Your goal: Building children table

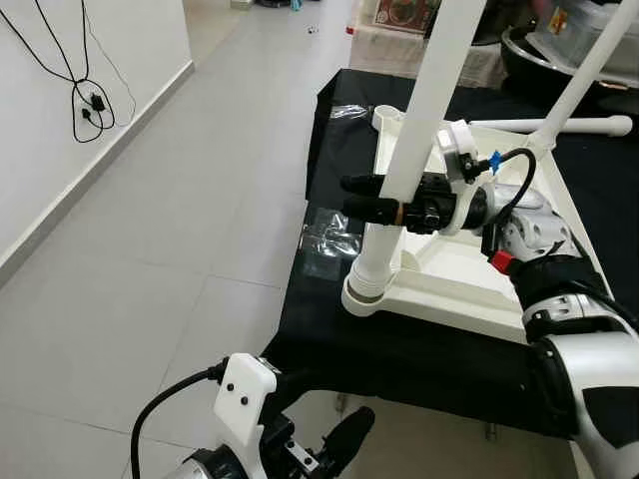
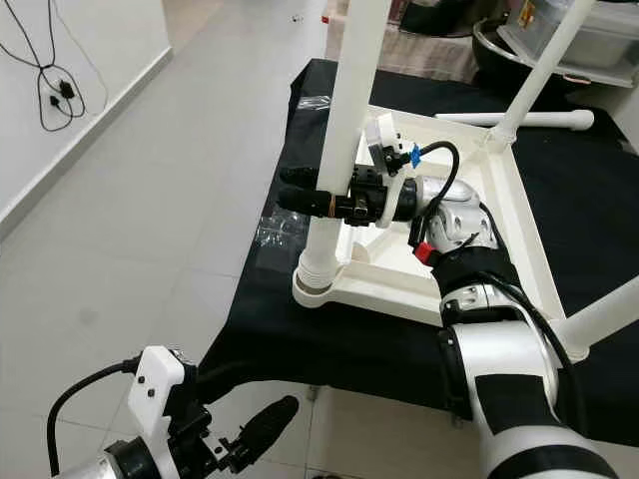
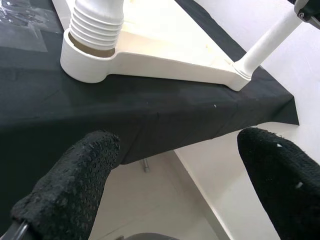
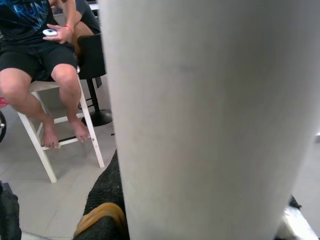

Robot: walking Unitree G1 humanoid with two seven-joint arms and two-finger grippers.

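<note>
A white children's table (image 1: 469, 289) lies upside down on a platform draped in black cloth (image 1: 399, 349). Its near-left leg (image 1: 429, 90) stands upright, with its ribbed end (image 3: 97, 22) in the corner socket (image 1: 371, 274). My right gripper (image 1: 351, 196) is shut on this leg a little above the socket, its fingers pointing left. Close up, the leg (image 4: 210, 120) hides most of the fingers. Another leg (image 1: 589, 75) rises at the far right corner, and a third (image 1: 559, 126) lies flat behind it. My left gripper (image 3: 175, 170) hangs open just off the platform's near edge, holding nothing.
Clear plastic wrapping (image 1: 329, 239) lies on the cloth left of the table. Grey tiled floor (image 1: 150, 249) spreads to the left, up to a white wall with a dangling cable (image 1: 90, 100). A person (image 4: 40, 60) sits on a white chair. Boxes and clutter (image 1: 559, 40) stand behind the platform.
</note>
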